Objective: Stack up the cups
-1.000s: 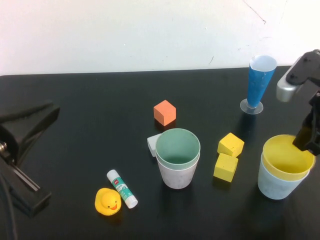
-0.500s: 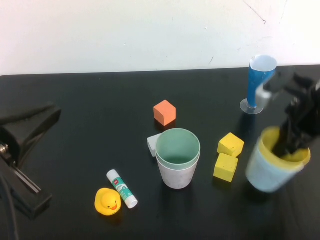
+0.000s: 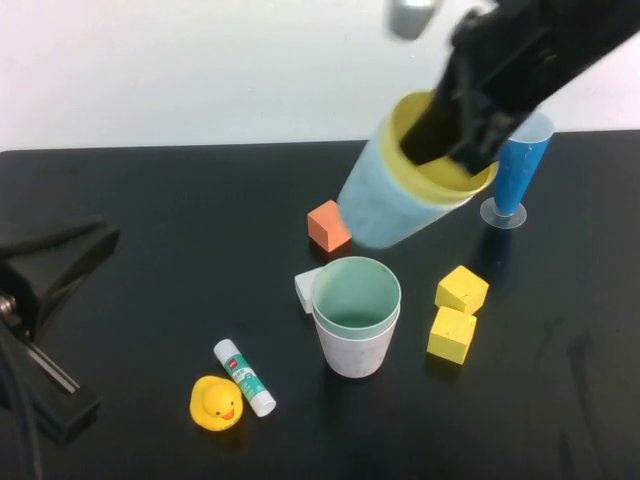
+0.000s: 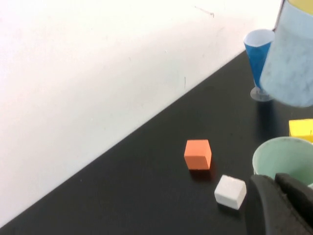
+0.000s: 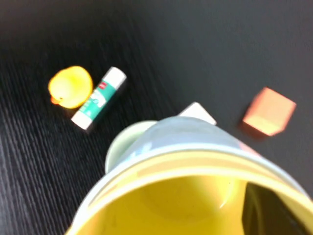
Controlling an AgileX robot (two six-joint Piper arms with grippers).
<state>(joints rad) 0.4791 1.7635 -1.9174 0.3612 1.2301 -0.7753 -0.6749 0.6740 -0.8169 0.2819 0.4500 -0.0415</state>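
Your right gripper [image 3: 452,128] is up in the air over the middle of the table [image 3: 180,200], clamped on the rim of the yellow cup [image 3: 440,165] – one finger reaches down inside it. The yellow cup sits nested in the light blue cup [image 3: 385,205], and the pair hangs tilted, clear of the table, above and just behind the mint green cup [image 3: 356,295]. That green cup stands upright inside the pale pink cup [image 3: 355,350] near the centre of the table, so you have two stacks of two, one held and one standing.

Your left gripper [image 3: 45,300] sits parked high at the left edge, well apart from the cups, its fingers closed on nothing.

Around the standing stack: a white block [image 3: 304,290] sits just behind it on the left, not touching, an orange cube [image 3: 329,225] lies behind it (partly under the lifted pair in the high view), and two yellow blocks [image 3: 456,310] lie to its right. A glue stick [image 3: 244,377] and a yellow rubber duck [image 3: 216,403] rest side by side at front left – the duck just beside the stick. The tall blue cone [image 3: 518,170] stands on its clear base at back right, behind the right arm
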